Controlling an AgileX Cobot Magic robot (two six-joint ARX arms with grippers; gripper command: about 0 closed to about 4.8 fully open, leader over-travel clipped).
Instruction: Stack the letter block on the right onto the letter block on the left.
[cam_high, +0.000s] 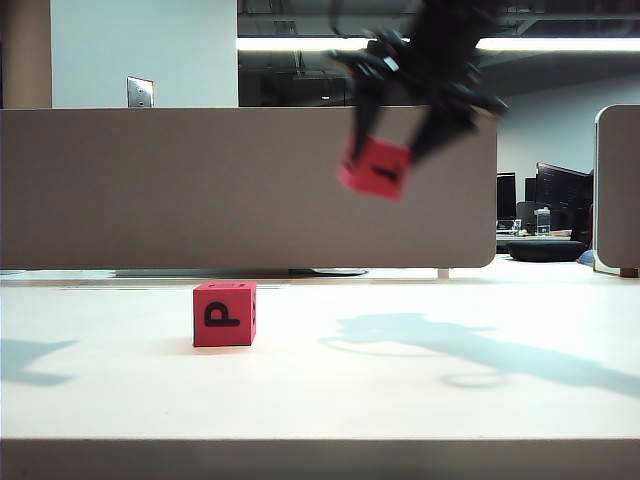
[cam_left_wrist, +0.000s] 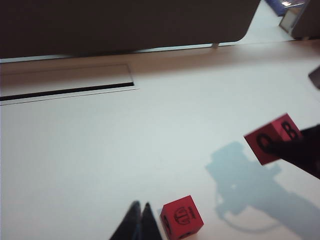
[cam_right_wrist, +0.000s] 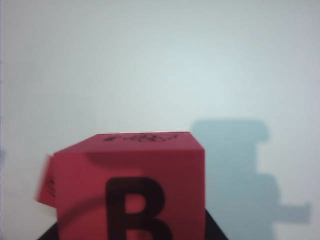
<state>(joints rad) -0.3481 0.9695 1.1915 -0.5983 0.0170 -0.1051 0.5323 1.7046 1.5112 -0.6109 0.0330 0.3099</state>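
Note:
The left letter block (cam_high: 224, 314), red with a black P on its front, stands on the white table (cam_high: 420, 400). The left wrist view shows it (cam_left_wrist: 181, 217) just beside my left gripper (cam_left_wrist: 140, 216), whose fingertips are pressed together with nothing between them. The right letter block (cam_high: 375, 168), also red, hangs high above the table, right of the P block. My right gripper (cam_high: 388, 160) is shut on it. The right wrist view shows this block (cam_right_wrist: 130, 175) low in the middle, with its B face toward the camera. It also appears in the left wrist view (cam_left_wrist: 272, 138), held by a dark finger (cam_left_wrist: 302, 152).
A grey partition panel (cam_high: 200, 185) runs along the back of the table. A long dark slot (cam_left_wrist: 65, 91) lies in the table surface near the panel. The right arm's shadow (cam_high: 450, 345) falls on the table right of the P block.

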